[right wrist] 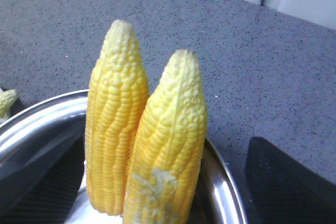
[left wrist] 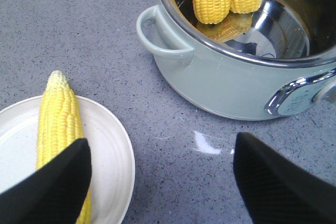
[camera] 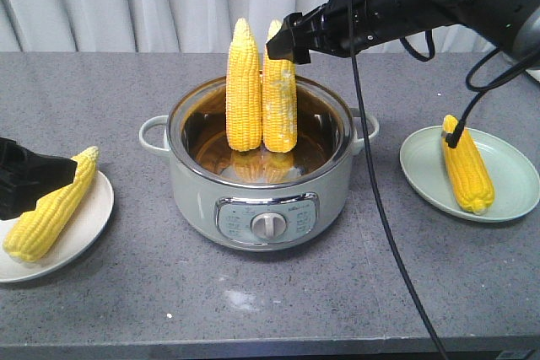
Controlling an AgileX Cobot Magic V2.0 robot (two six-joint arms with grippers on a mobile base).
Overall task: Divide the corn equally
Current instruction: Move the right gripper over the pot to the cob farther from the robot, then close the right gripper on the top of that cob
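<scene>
Right tool (camera: 291, 40) hung spread wide at the pot (camera: 181, 166); I'd centre it on the right cob (camera: 279, 99) alone, clear of the left cob (camera: 244, 90), then pinch below the tip.

I count four bright yellow husked corn cobs (camera: 244, 86): two stand upright side by side inside the single pale green round electric cooking pot (camera: 194, 187) with a steel rim, one cob (camera: 51, 204) lies left of the pot and one cob (camera: 467, 166) lies right of it. I also count two round plates, a white plate (camera: 91, 218) left of the pot and a pale green plate (camera: 510, 176) right of it.
</scene>
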